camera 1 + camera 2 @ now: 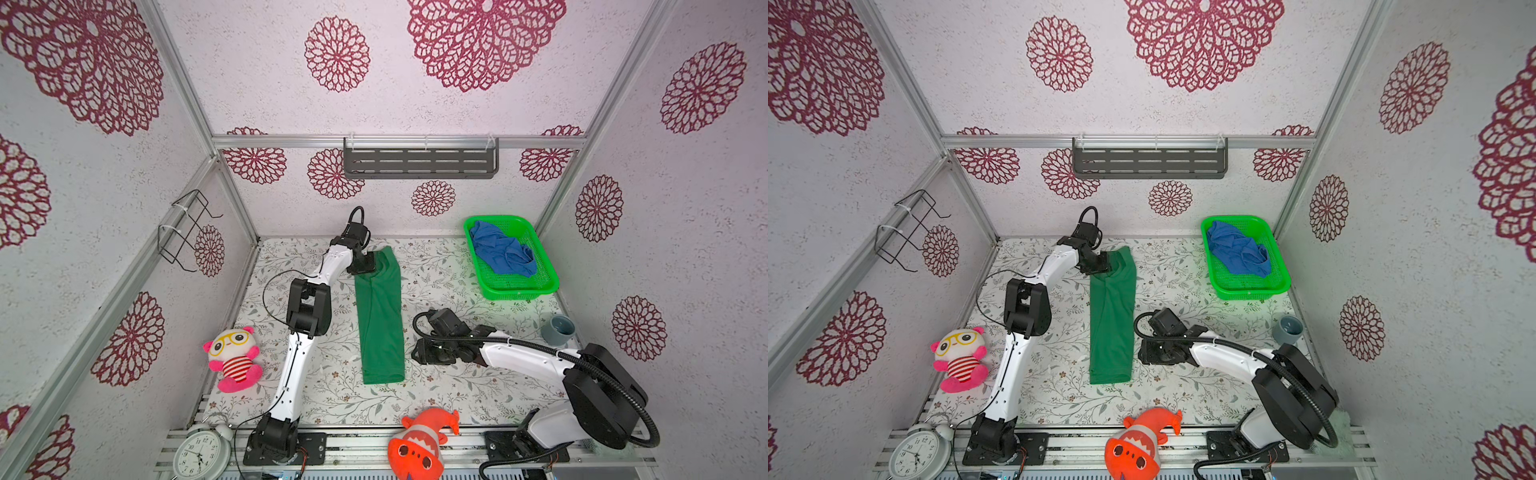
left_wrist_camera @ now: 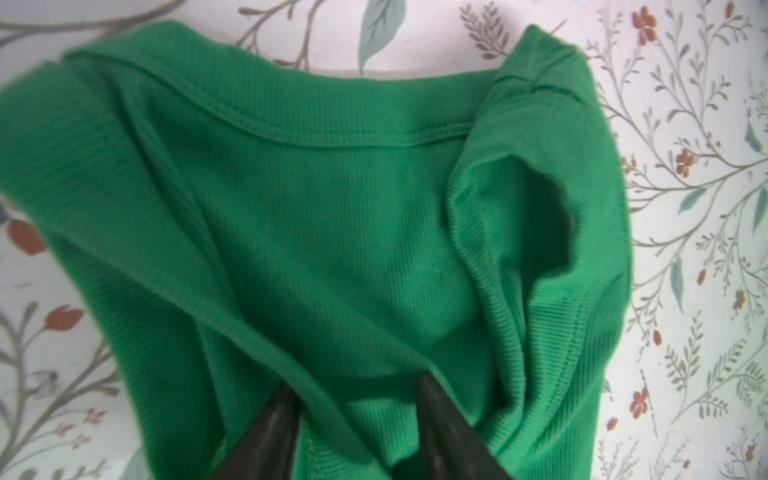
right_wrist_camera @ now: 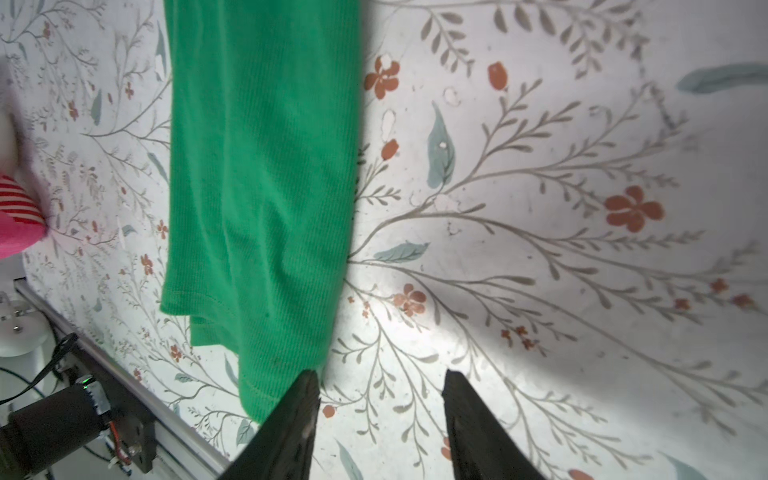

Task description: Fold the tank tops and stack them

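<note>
Floral surface (image 1: 457,291): green tank top (image 1: 380,316) lay in a long strip, neck end under the left pincer (image 2: 353,384), hem just beside the right pincer (image 3: 380,372). Both half open, gripping nothing. Blue tank top (image 1: 500,249) sat in the basket (image 1: 519,294), well apart.

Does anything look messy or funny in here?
Yes. The blue tank top lies crumpled in a heap in the green basket, not folded. The green tank top is tidier, a long narrow strip on the table. The orange plush toy lies half off the table's front edge.
</note>
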